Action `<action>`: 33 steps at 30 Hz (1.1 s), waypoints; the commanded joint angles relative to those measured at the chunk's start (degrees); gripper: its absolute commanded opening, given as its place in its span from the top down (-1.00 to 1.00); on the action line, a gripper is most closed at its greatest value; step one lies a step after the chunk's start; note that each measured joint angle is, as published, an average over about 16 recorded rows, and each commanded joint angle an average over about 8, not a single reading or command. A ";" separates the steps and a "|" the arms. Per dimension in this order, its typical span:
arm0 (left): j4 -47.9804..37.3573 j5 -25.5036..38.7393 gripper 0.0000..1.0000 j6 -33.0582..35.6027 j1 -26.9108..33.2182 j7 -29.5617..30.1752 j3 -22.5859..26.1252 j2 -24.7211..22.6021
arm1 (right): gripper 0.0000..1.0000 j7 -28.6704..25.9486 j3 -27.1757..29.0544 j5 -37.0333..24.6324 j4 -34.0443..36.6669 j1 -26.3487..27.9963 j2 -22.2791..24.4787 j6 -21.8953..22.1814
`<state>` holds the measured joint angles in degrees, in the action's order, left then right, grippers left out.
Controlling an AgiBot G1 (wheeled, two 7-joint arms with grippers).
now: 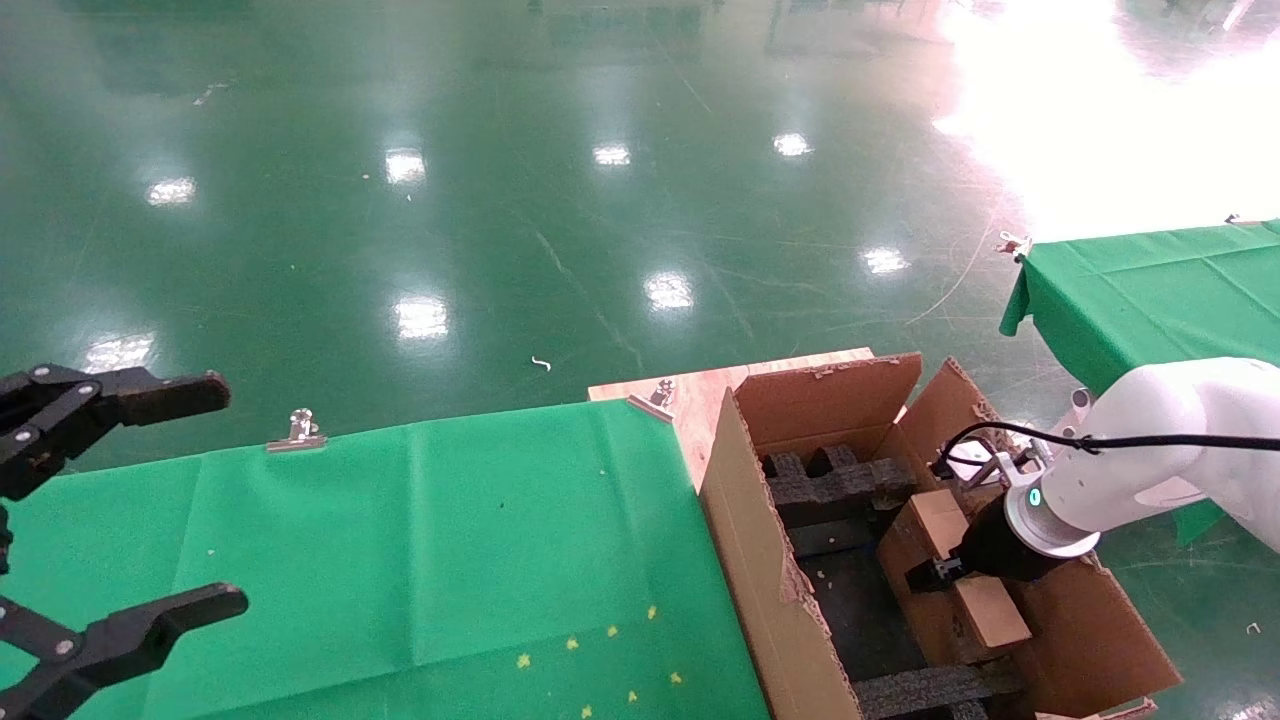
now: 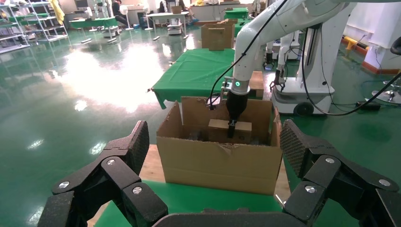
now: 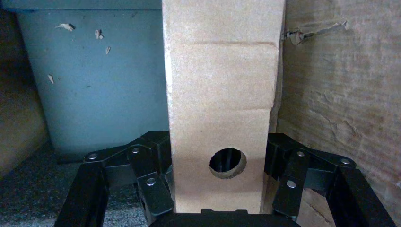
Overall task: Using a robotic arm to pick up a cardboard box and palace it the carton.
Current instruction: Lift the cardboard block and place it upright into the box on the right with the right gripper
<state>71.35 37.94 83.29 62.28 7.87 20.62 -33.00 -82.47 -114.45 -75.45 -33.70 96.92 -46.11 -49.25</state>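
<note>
Nearest us, our left gripper (image 1: 150, 500) hangs idle with its fingers spread wide over the green-covered table (image 1: 450, 540). Beyond it to our right, the robotic arm (image 1: 1150, 460) reaches down into the carton (image 1: 760, 560), its right gripper (image 3: 220, 189) clamped on the cardboard box (image 3: 220, 104). We hold that box inside the carton, close to the right wall, beside the black foam inserts (image 1: 840, 480).

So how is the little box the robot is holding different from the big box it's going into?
The little box is small, while the big box is several times larger. The little box is closed, with a round hole in one face; the big box is open on top, with torn flaps and black foam inside. The right gripper holds the little box; the big box rests beside the green table. Both are brown cardboard.
</note>
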 commanded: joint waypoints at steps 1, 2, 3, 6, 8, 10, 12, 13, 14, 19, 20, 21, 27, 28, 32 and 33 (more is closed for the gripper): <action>0.00 0.00 -1.00 0.00 0.00 0.00 0.00 0.00 | 0.00 1.09 0.33 0.59 1.42 -0.17 -0.49 -0.40; 0.00 0.00 -1.00 0.00 0.00 0.00 0.00 0.00 | -0.25 1.38 0.39 0.73 1.77 -0.25 -0.63 -0.55; -0.01 0.00 -1.00 0.00 0.00 0.00 0.00 0.00 | -0.50 1.60 0.43 0.85 2.04 -0.31 -0.75 -0.68; -0.01 0.00 -1.00 -0.01 -0.01 0.00 0.00 0.00 | -1.00 1.98 0.52 1.10 2.59 -0.47 -0.99 -0.96; -0.01 0.00 -1.00 -0.01 -0.01 0.00 0.00 0.00 | -1.00 1.87 0.52 1.06 2.51 -0.45 -0.96 -0.96; -0.01 0.00 -1.00 -0.01 -0.01 0.00 0.00 0.00 | -1.00 1.69 0.48 0.92 2.23 -0.37 -0.83 -0.85; -0.01 0.00 -1.00 -0.01 -0.01 0.00 0.00 0.00 | -1.00 1.57 0.45 0.82 2.07 -0.33 -0.76 -0.78; -0.01 0.00 -1.00 -0.01 -0.01 0.00 0.00 0.00 | -1.00 1.53 0.44 0.78 2.02 -0.31 -0.73 -0.75; -0.01 0.00 -1.00 -0.01 -0.01 0.00 0.00 0.00 | -1.00 1.49 0.43 0.74 1.98 -0.27 -0.70 -0.73; -0.01 0.00 -1.00 -0.01 -0.01 0.00 0.00 0.00 | -1.00 1.53 0.40 0.56 1.99 0.04 -0.58 -0.65; -0.01 0.00 -1.00 -0.01 -0.01 0.00 0.00 0.00 | -1.00 1.54 0.39 0.50 1.96 0.15 -0.53 -0.63; -0.01 0.00 -1.00 -0.01 -0.01 0.00 0.00 0.00 | -1.00 1.55 0.39 0.45 1.91 0.27 -0.48 -0.60; -0.01 -0.01 -1.00 -0.01 -0.01 0.00 0.00 0.00 | -1.00 1.43 0.28 0.07 1.34 0.84 -0.07 -0.47; -0.01 -0.01 -1.00 -0.01 -0.01 0.00 0.00 0.00 | -1.00 1.39 0.24 0.00 1.21 0.92 0.02 -0.45; -0.01 -0.01 -1.00 -0.01 -0.01 0.00 0.00 0.00 | -1.00 1.18 0.13 -0.33 0.56 1.50 0.51 -0.43; -0.01 -0.01 -1.00 -0.01 -0.01 0.00 0.00 0.00 | -1.00 1.10 0.14 -0.40 0.38 1.74 0.64 -0.42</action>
<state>71.34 37.94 83.27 62.27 7.87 20.62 -33.00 -81.46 -114.13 -75.75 -33.38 99.05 -45.51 -49.59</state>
